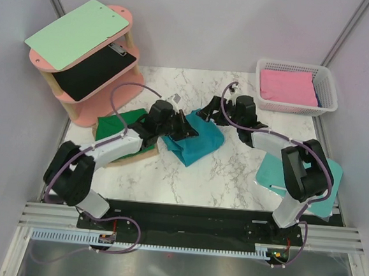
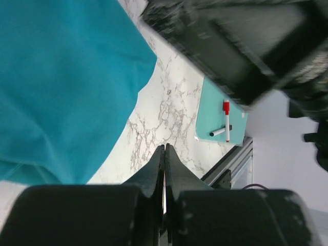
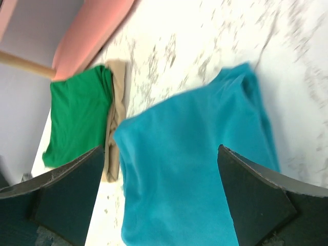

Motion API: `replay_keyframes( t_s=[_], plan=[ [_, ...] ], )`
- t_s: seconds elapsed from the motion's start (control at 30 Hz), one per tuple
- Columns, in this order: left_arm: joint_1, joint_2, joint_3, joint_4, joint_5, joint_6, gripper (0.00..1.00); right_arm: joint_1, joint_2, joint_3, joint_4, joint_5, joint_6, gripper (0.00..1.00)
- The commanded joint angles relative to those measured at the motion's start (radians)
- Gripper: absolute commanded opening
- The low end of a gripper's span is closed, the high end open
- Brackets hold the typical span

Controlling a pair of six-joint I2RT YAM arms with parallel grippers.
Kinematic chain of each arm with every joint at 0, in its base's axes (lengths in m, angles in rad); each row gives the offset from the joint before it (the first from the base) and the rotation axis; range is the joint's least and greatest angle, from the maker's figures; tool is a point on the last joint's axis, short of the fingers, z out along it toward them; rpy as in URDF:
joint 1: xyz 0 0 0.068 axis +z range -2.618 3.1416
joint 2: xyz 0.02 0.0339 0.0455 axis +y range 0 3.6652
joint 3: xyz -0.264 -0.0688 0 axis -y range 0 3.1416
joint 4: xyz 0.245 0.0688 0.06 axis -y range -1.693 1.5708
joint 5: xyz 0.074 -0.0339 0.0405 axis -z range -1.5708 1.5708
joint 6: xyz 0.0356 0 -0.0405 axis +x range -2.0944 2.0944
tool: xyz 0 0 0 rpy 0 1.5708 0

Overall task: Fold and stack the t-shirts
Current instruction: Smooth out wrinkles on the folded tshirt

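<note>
Teal t-shirt (image 1: 197,144) lay bunched to the right of the pink shelf (image 1: 114,93), with the green t-shirt (image 1: 118,128) folded nearer to it. At the teal cloth, the left gripper (image 2: 164,148) was clenched on nothing and the right gripper (image 3: 161,149) stood released above.

1. T-shirts: two, a teal t-shirt (image 1: 195,143) and a green t-shirt (image 1: 115,125).
2. Arms: two, the left arm (image 1: 107,148) and the right arm (image 1: 300,169).
3. Basket (image 1: 293,108): one.
4. Pink cloth (image 1: 284,87): one.
5. Shelf (image 1: 125,92): one.
6. Clipboard (image 1: 77,34): one.
7. Teal board (image 1: 270,174): one.
8. Tan cloth (image 3: 117,113): one.

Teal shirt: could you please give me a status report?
Left hand shut, apparently empty. Right hand open over teal shirt. Shirt lies beside green shirt, unstacked.
</note>
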Motion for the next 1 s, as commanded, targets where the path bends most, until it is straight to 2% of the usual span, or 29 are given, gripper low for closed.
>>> replay_keyframes(
  t_s=[0.0, 0.07, 0.13, 0.3, 0.5, 0.6, 0.97],
  plan=[
    [-0.003, 0.185, -0.012, 0.285, 0.182, -0.057, 0.02, -0.028, -0.023, 0.041, -0.038, 0.071, -0.024, 0.98],
    [0.002, 0.240, -0.037, 0.440, 0.222, -0.112, 0.02, -0.031, -0.003, 0.049, -0.041, 0.054, -0.021, 0.98],
    [0.008, 0.310, -0.063, 0.516, 0.251, -0.145, 0.02, -0.031, 0.011, 0.054, -0.027, 0.042, -0.018, 0.98],
    [0.038, 0.389, -0.110, 0.599, 0.268, -0.195, 0.02, -0.031, 0.043, 0.037, 0.007, -0.009, -0.003, 0.98],
    [0.075, 0.403, -0.196, 0.617, 0.263, -0.220, 0.02, -0.031, 0.054, 0.031, 0.028, -0.030, 0.005, 0.98],
    [0.080, 0.399, -0.218, 0.573, 0.250, -0.217, 0.02, -0.031, 0.057, 0.029, 0.031, -0.033, 0.011, 0.98],
    [0.083, 0.469, -0.221, 0.479, 0.234, -0.234, 0.02, -0.033, 0.081, 0.031, 0.034, -0.047, 0.017, 0.98]
  ],
)
